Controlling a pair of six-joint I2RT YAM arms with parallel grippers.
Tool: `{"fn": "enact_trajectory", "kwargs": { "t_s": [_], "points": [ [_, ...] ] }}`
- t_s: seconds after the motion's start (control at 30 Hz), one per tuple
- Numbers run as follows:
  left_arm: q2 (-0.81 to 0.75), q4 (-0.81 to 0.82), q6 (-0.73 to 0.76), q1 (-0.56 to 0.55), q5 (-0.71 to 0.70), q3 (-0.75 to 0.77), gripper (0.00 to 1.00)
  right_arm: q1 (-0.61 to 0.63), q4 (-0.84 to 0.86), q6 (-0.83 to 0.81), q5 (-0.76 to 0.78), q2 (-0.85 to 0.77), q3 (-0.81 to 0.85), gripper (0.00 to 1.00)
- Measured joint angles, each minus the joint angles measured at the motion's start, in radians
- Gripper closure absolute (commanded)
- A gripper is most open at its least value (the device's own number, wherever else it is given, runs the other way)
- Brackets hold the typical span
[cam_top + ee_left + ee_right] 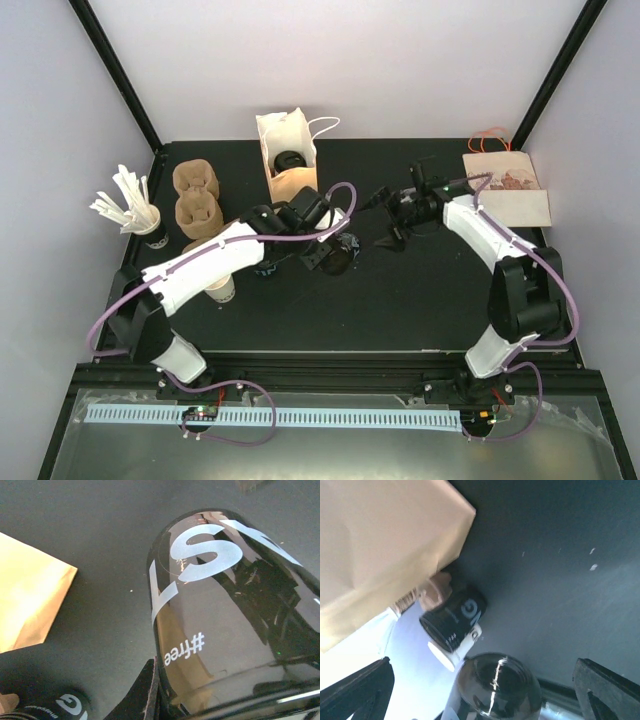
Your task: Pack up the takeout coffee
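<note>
A glossy black coffee cup [343, 251] with white lettering lies tilted at the table's middle. My left gripper [324, 256] is shut on it. In the left wrist view the cup [225, 605] fills the right side, and one dark finger [143, 696] presses against its wall; the other finger is hidden. My right gripper [389, 231] hovers just right of the cup, open and holding nothing. Its fingers [356, 691] stand wide apart around the cup's round end [497, 685]. An upright paper bag [287, 150] stands behind, with something dark inside.
A second black cup [452, 615] stands under my left arm. Two brown cup carriers [197, 200] and a cup of white stirrers [133, 206] sit at the left. A flat paper bag [508, 187] lies at the back right. A pale cup [222, 288] stands under my left arm.
</note>
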Motion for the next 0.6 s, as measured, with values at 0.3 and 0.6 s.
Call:
{"fn": "enact_trajectory", "kwargs": {
  "t_s": [0.3,0.6],
  "points": [
    [0.217,-0.219,-0.057,0.000,0.137,0.220,0.98,-0.037,-0.223,-0.259,0.237,-0.024,0.071,0.00],
    [0.507,-0.491,-0.163,0.003,0.244,0.451,0.96,-0.038,-0.291,-0.520,0.396,-0.213,-0.025,0.01]
  ]
}}
